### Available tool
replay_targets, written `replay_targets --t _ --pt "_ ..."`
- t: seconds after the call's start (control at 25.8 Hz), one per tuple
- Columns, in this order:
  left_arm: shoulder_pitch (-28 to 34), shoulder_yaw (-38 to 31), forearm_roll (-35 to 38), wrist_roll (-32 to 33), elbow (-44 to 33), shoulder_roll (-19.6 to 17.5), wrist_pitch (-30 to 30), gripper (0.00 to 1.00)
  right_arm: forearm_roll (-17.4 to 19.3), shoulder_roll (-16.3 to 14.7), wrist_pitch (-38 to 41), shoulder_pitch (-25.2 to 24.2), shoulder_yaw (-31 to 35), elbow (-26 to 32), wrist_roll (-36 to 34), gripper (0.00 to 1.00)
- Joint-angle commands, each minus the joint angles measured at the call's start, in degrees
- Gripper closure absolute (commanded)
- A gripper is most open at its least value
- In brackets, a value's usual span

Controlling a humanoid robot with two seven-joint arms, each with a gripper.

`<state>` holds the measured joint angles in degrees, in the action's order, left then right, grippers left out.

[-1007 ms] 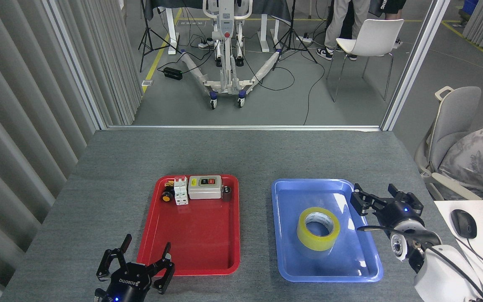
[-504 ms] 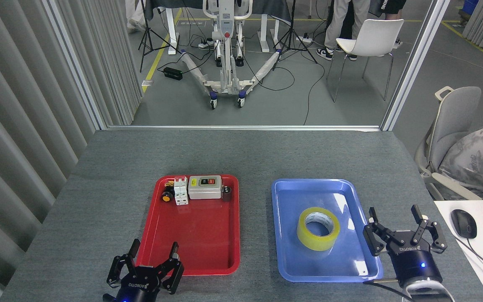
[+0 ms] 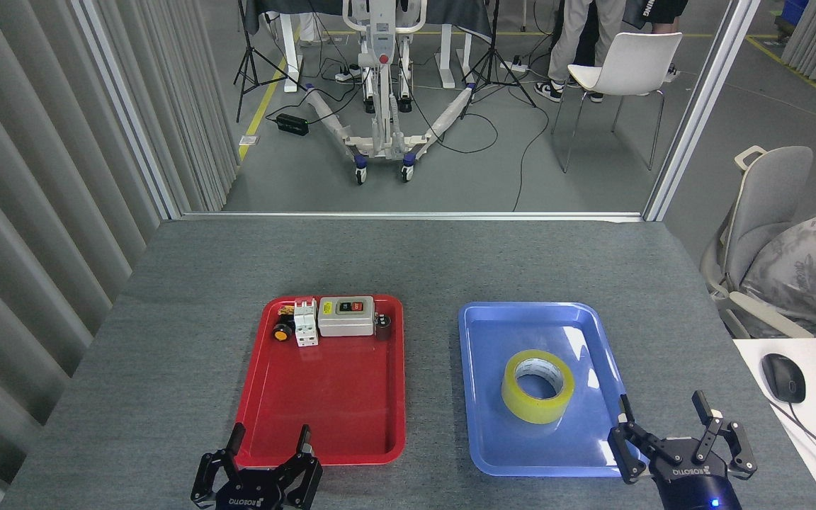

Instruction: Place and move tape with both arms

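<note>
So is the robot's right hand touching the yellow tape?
Apart. In the head view, the right gripper sits at the blue tray's near right corner, fingers open, with bare tray floor showing between it and the tape.

Both arms cut off by bottom edge; only left gripper (image 3: pixel 259 460) and right gripper (image 3: pixel 677 435) show. Small parts (image 3: pixel 295 322) in red tray (image 3: pixel 323 397) include a white circuit breaker and a switch box. Standing person (image 3: pixel 578 35) cropped at top.

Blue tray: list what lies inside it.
Only the tape lies in the blue tray, flat with its core hole facing up. The tray floor under the roll is covered. The right gripper overlaps the tray's near right corner.
</note>
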<state>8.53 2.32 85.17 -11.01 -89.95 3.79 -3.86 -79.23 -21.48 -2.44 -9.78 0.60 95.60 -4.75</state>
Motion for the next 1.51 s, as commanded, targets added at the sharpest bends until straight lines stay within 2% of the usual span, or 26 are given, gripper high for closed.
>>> replay_targets --t 0.0,0.31,1.47 --pt "-0.53 -0.03 0.00 0.02 -0.05 -0.27 0.00 0.00 0.57 -0.14 -0.02 -2.43 0.46 0.64 0.00 0.01" --pt "-0.88 0.06 0.00 0.11 0.13 -1.50 0.35 0.00 0.13 3.11 -0.11 -3.40 0.72 0.99 0.00 0.01" --pt "-1.93 -0.21 -0.09 0.02 0.66 -1.41 2.19 0.00 0.39 4.25 1.47 -4.98 0.19 0.37 -3.78 0.00"
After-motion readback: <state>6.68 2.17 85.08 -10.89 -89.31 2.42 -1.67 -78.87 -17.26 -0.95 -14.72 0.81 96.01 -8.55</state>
